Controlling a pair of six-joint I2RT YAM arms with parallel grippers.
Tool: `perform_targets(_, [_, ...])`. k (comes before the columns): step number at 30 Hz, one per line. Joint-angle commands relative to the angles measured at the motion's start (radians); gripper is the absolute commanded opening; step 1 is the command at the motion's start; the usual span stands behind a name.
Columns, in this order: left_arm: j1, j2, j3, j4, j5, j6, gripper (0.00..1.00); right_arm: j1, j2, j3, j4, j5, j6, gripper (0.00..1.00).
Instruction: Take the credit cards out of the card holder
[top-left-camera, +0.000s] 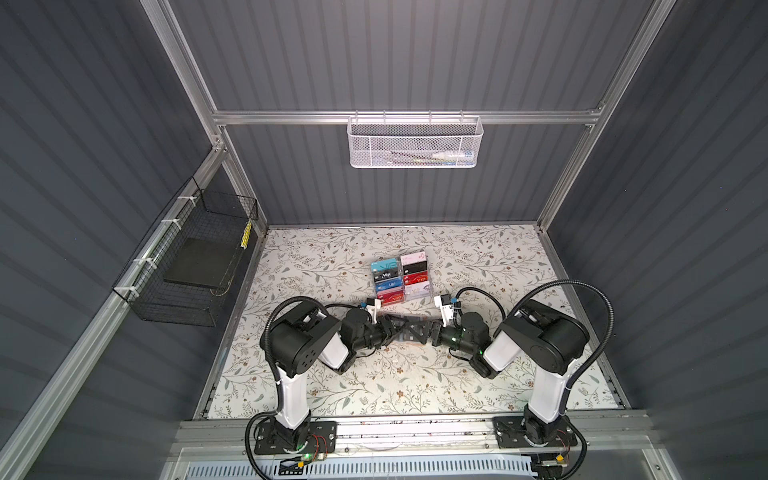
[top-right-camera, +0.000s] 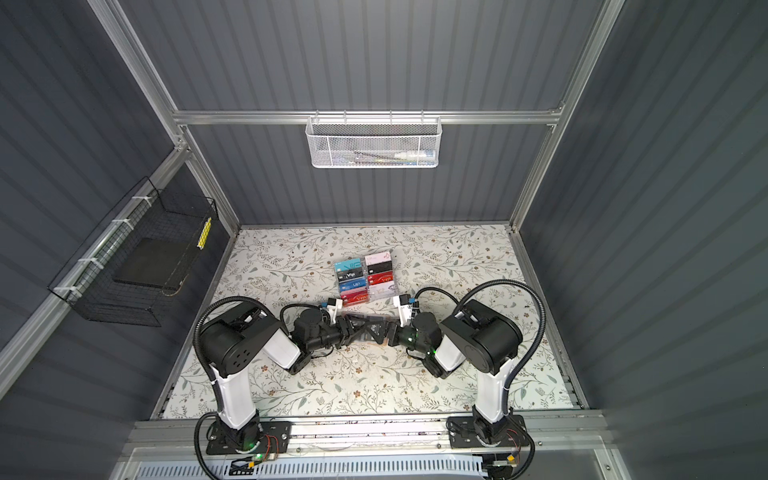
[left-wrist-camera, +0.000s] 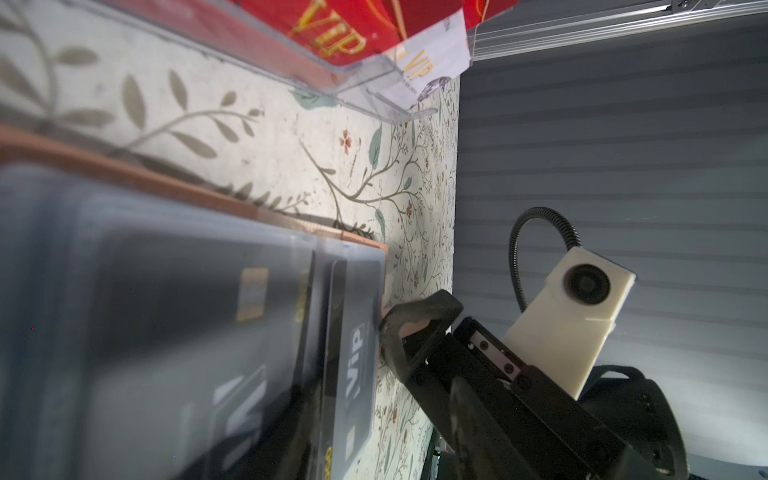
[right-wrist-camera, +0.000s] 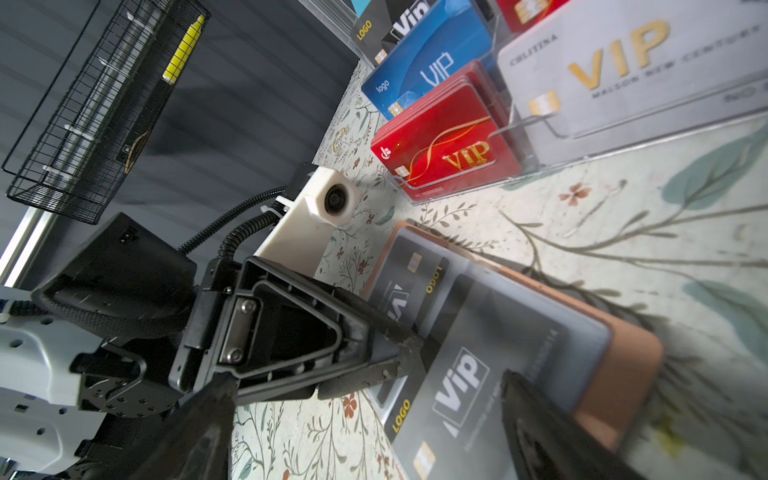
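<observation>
The card holder (right-wrist-camera: 623, 365) lies open on the floral table, tan cover under grey-blue pocket pages (left-wrist-camera: 166, 183). In both top views the two grippers meet over it and hide most of it. A black VIP credit card (right-wrist-camera: 457, 395) sticks partly out of a near pocket, and another black card (right-wrist-camera: 415, 282) sits in the far pocket. My right gripper (right-wrist-camera: 370, 399) is open and straddles the protruding card; one of its fingers (left-wrist-camera: 432, 307) touches the holder's edge. My left gripper (right-wrist-camera: 409, 351) is about half open, with its fingers reaching in over the holder. I cannot see whether they press on it.
A clear acrylic rack (right-wrist-camera: 623, 141) of red, blue, black and white VIP cards stands just behind the holder. On the back rail hangs a white mesh basket (top-left-camera: 413, 143). A black wire basket (top-left-camera: 187, 266) is fixed to the left wall.
</observation>
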Motion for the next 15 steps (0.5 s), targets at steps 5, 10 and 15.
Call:
perform_targets(5, [-0.013, 0.037, -0.031, -0.032, 0.004, 0.023, 0.47, 0.008, 0.106, -0.058, -0.233, -0.013, 0.052, 0.99])
perform_targets(10, [-0.021, 0.054, -0.032, -0.005, 0.007, 0.019, 0.43, 0.009, 0.104, -0.058, -0.234, -0.008, 0.053, 0.99])
perform_targets(15, [-0.028, 0.06, -0.031, 0.009, 0.006, 0.017, 0.4, 0.008, 0.112, -0.058, -0.232, -0.005, 0.055, 0.99])
